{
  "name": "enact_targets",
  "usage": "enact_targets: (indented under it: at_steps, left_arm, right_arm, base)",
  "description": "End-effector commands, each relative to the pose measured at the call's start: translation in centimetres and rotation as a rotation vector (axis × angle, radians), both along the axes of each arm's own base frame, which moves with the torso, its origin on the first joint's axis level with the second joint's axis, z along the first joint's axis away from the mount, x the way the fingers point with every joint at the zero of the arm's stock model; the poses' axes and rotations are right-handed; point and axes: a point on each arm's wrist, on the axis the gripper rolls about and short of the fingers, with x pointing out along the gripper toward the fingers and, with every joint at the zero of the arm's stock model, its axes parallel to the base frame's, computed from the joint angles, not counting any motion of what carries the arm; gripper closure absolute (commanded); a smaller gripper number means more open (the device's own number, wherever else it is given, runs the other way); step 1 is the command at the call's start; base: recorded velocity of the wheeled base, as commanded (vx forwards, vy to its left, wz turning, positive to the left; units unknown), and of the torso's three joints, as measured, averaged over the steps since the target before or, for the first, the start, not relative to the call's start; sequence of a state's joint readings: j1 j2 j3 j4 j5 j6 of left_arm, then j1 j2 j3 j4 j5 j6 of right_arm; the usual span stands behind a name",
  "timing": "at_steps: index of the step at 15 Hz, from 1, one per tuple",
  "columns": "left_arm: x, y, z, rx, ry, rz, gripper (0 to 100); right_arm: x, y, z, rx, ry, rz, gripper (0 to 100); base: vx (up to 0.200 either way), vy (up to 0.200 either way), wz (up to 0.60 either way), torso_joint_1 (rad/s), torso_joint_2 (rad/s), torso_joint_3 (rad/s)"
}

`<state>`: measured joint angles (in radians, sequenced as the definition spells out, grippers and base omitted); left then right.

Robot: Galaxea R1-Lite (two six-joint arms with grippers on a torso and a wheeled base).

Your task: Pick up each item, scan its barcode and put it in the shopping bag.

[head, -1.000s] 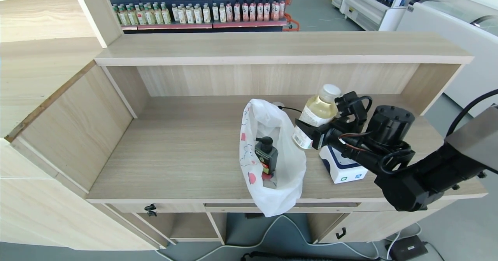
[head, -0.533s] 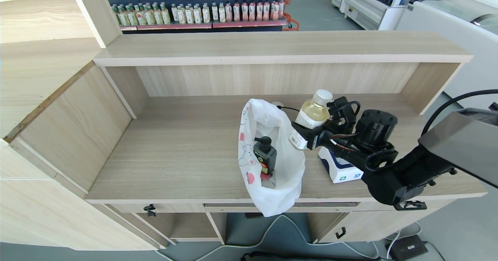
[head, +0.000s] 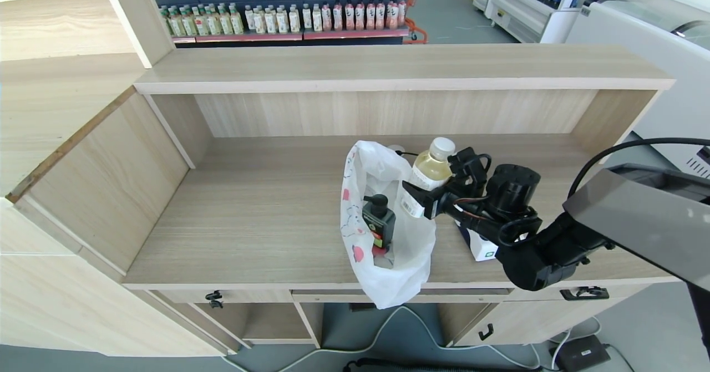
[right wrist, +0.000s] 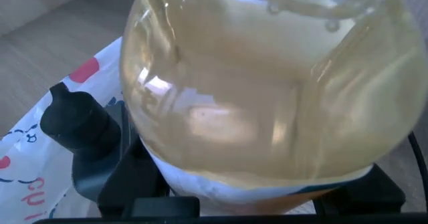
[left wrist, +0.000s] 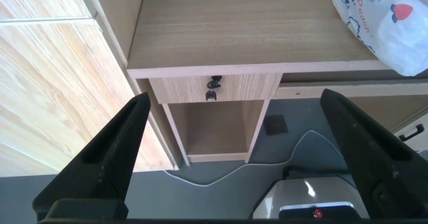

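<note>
- The shopping bag (head: 407,250) sits on the counter (head: 266,211), at its front edge and spilling over it.
- A pump bottle (head: 379,225) stands inside the bag.
- My right gripper (head: 435,186) holds the drink bottle (head: 430,169) tilted, just right of the bag's mouth.
- The barcode scanner (head: 478,245) sits right of the bag, under my right arm.
- My left gripper (left wrist: 237,103) hangs before the counter, facing its drawer (left wrist: 180,89).

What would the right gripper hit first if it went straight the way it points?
Probably the white shopping bag: the right gripper, shut on the bottle, points at its near side, though depth is hard to judge.
</note>
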<state>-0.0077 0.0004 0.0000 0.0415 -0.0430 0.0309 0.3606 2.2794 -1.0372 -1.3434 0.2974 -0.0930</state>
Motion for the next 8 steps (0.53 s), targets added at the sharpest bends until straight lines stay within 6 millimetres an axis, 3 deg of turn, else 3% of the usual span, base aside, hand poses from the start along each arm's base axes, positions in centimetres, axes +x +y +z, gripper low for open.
enact_targets:
  at_steps: [1,8]
  left_arm:
    - [0.0,0.0,0.0,0.0,0.0,0.0,0]
    - [0.0,0.0,0.0,0.0,0.0,0.0,0]
  right_arm:
    - [0.9,0.3,-1.1,-0.005,0.006,0.001,100]
    - [2.2,0.9,-2.2,-0.004,-0.002,0.021,100]
  base:
    - [0.0,0.0,0.0,0.0,0.0,0.0]
    - [0.0,0.0,0.0,0.0,0.0,0.0]
